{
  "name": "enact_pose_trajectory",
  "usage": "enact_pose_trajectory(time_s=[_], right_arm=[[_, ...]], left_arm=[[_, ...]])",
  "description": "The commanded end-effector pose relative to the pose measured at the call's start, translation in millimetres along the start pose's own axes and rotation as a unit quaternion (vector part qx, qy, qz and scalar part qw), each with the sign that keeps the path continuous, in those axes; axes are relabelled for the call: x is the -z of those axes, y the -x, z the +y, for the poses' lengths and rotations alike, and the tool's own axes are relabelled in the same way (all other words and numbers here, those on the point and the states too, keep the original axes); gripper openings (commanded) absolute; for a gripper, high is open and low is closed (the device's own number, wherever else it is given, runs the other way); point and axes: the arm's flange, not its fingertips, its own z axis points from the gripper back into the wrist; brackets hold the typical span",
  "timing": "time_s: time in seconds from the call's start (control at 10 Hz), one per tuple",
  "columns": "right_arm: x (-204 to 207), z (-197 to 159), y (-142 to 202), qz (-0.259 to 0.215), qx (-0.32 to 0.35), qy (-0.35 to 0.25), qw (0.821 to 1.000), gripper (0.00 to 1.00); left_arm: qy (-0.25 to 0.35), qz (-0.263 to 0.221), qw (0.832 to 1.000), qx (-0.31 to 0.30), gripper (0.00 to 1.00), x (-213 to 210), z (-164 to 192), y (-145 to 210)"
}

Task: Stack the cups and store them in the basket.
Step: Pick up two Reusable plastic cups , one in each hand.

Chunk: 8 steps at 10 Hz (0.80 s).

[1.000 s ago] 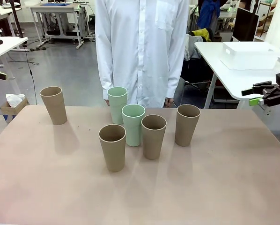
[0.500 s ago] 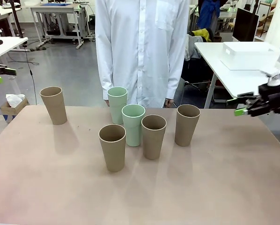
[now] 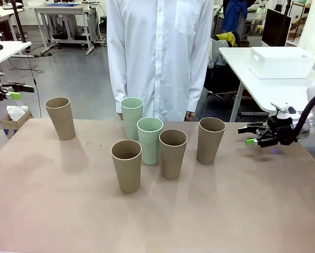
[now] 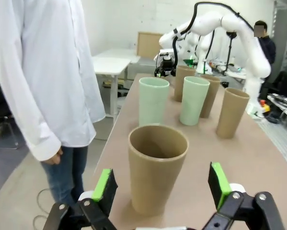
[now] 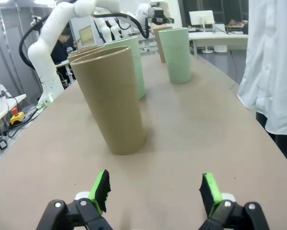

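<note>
Several cups stand upright on the brown table. A tan one stands alone at far left. In the middle are two mint cups and three tan cups. My left gripper hovers open left of the lone tan cup, off the table's edge. Low over the table's right side, my right gripper is open and points at the rightmost tan cup, apart from it. The white basket sits on a side table at back right.
A person in a white shirt stands at the far edge behind the mint cups, hands down. The front half of the table is bare. The white side table stands beyond the right corner.
My right gripper has come down and leftward from beside the side table to just right of the rightmost tan cup. My left gripper has moved in from the left edge.
</note>
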Motion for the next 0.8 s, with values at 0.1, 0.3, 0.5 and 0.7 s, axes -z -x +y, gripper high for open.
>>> enact_pose_trajectory(time_s=[0.1,0.3,0.5,0.7], right_arm=[[19.4,-1.3,18.1,-0.052,-0.022,-0.025,0.998,1.00],[38.4,16.6,20.8,-0.045,-0.015,-0.035,0.998,1.00],[24.5,0.6,22.8,-0.032,-0.008,-0.031,0.999,1.00],[24.5,0.6,22.8,-0.032,-0.008,-0.031,0.999,1.00]], left_arm=[[0.002,0.013,1.000,-0.021,1.00,-6.7,22.7,22.3],[0.012,0.002,1.000,-0.025,1.00,-4.9,31.6,33.6],[0.000,0.010,1.000,-0.018,1.00,0.3,21.1,43.1],[0.000,0.010,1.000,-0.018,1.00,0.3,21.1,43.1]])
